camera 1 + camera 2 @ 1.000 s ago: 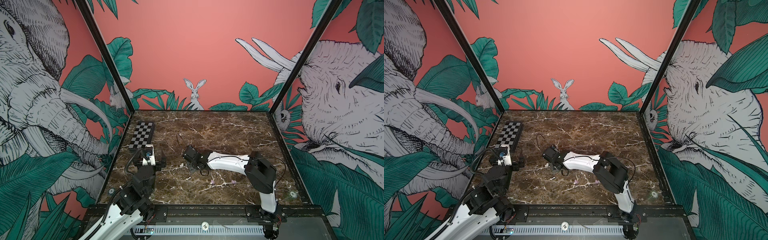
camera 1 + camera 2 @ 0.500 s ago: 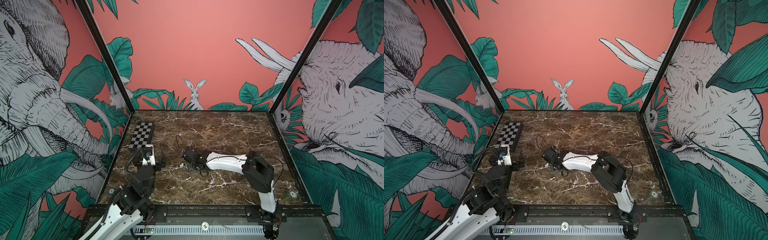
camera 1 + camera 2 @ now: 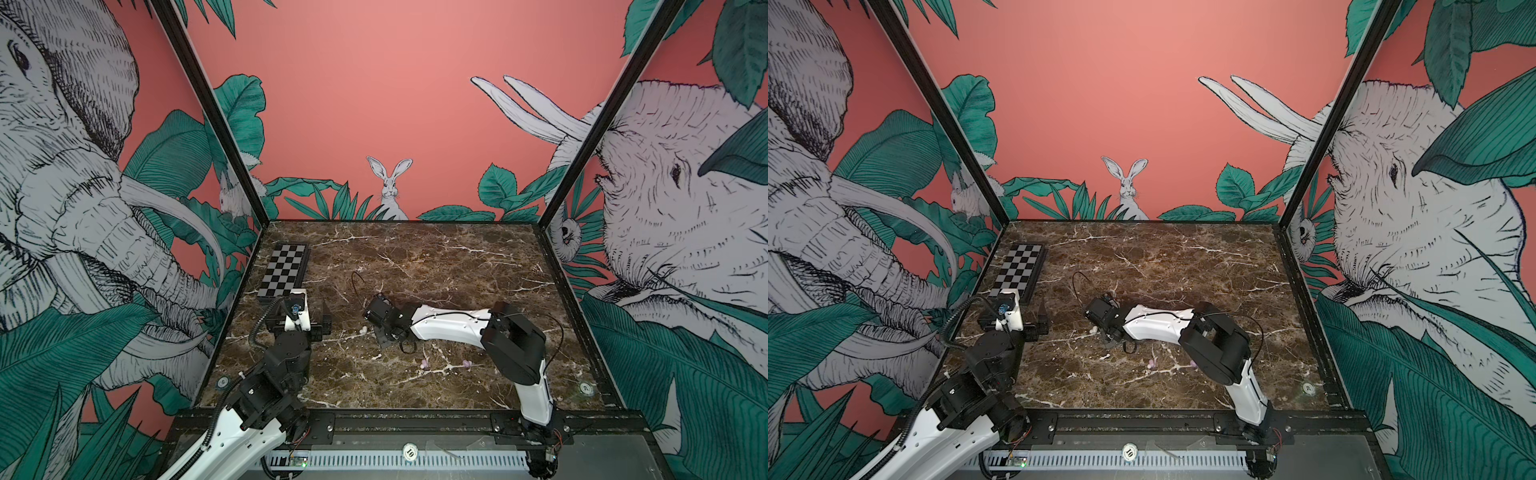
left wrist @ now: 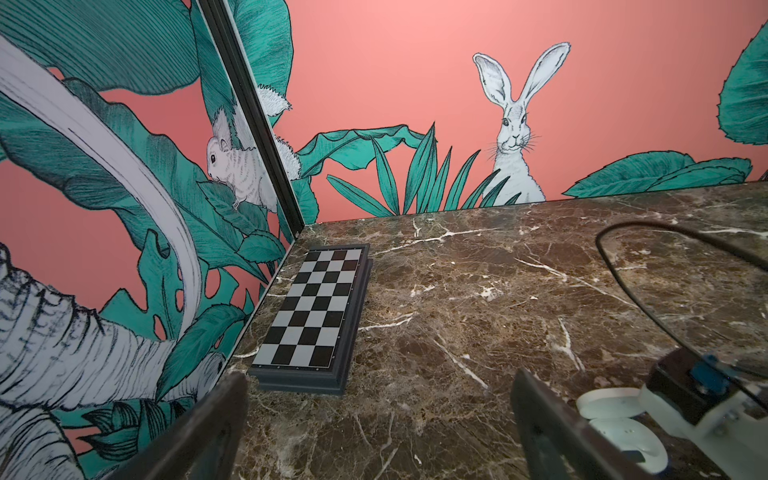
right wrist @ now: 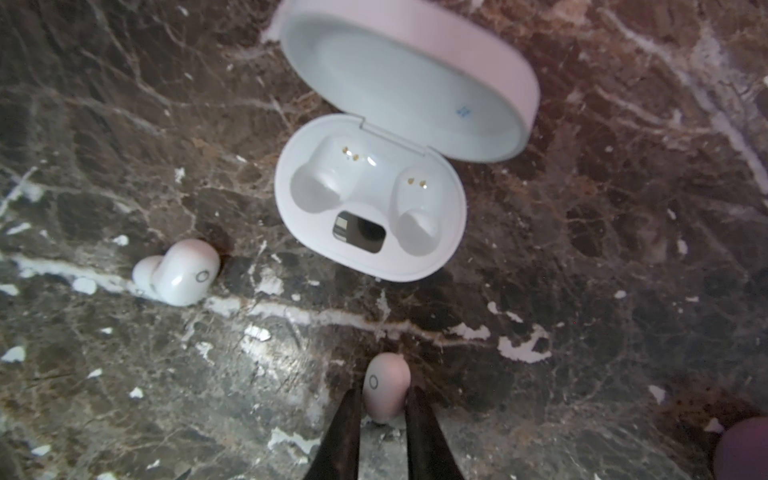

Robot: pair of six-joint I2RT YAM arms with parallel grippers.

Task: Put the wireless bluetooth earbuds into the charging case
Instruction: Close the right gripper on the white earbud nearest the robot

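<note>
The charging case (image 5: 370, 199) is white and lies open on the marble, lid (image 5: 407, 75) folded back, both sockets empty. It also shows in the left wrist view (image 4: 615, 428), beside the right arm. My right gripper (image 5: 384, 405) is shut on one pale earbud (image 5: 384, 384), just short of the case. A second white earbud (image 5: 176, 272) lies loose to one side, and shows in both top views (image 3: 364, 330) (image 3: 1094, 330). Two lilac earbuds (image 3: 424, 364) (image 3: 466, 364) lie nearer the front. My left gripper (image 4: 378, 415) stands open and empty at the left.
A folded chessboard (image 3: 284, 272) (image 4: 311, 307) lies at the back left by the wall. A black cable (image 3: 357, 282) loops up behind the right wrist. A blurred lilac shape (image 5: 744, 449) sits at the corner of the right wrist view.
The right arm's elbow has shifted slightly to the left while its gripper stays low over the marble. The left arm has not moved.
</note>
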